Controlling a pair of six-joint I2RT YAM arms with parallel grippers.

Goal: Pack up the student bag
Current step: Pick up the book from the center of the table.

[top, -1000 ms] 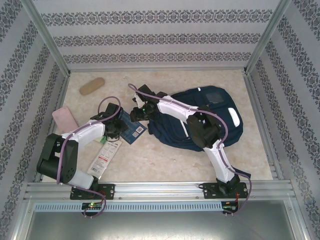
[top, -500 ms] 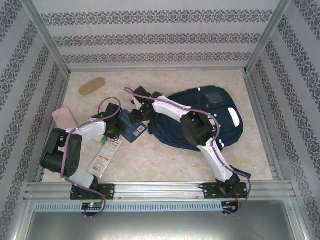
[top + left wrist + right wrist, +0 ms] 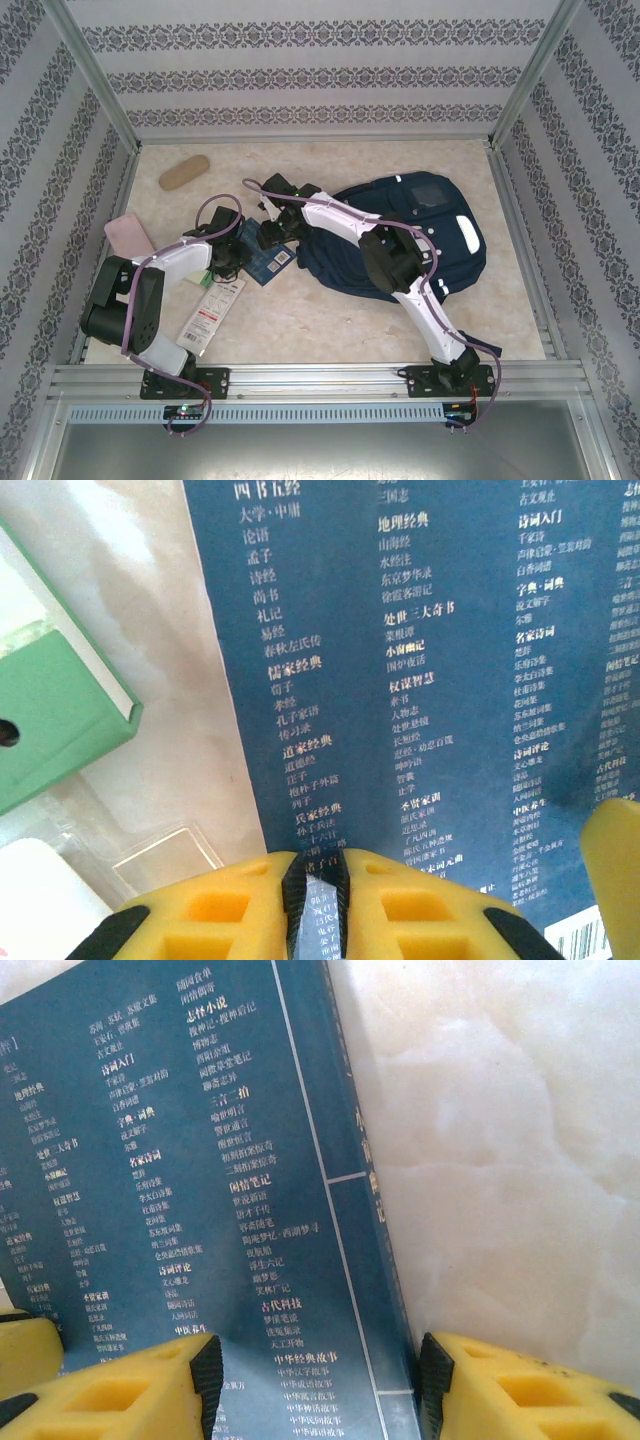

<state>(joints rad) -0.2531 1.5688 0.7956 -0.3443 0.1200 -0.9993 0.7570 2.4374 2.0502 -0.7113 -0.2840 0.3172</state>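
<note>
White carded pack nearest, flat by left arm. Left gripper over near edge of blue book, pads almost together, cover flat under them. Green box just left of book. Right gripper spread apart, astride book's spine edge, not clamped. Student bag lies flat on table, right of centre, just right of book, under right arm. Pink pouch at left wall. Tan case farthest, back left.

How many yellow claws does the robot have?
2. The left claw is over the blue book near its edge; the right claw sits open astride the book's spine side.
</note>
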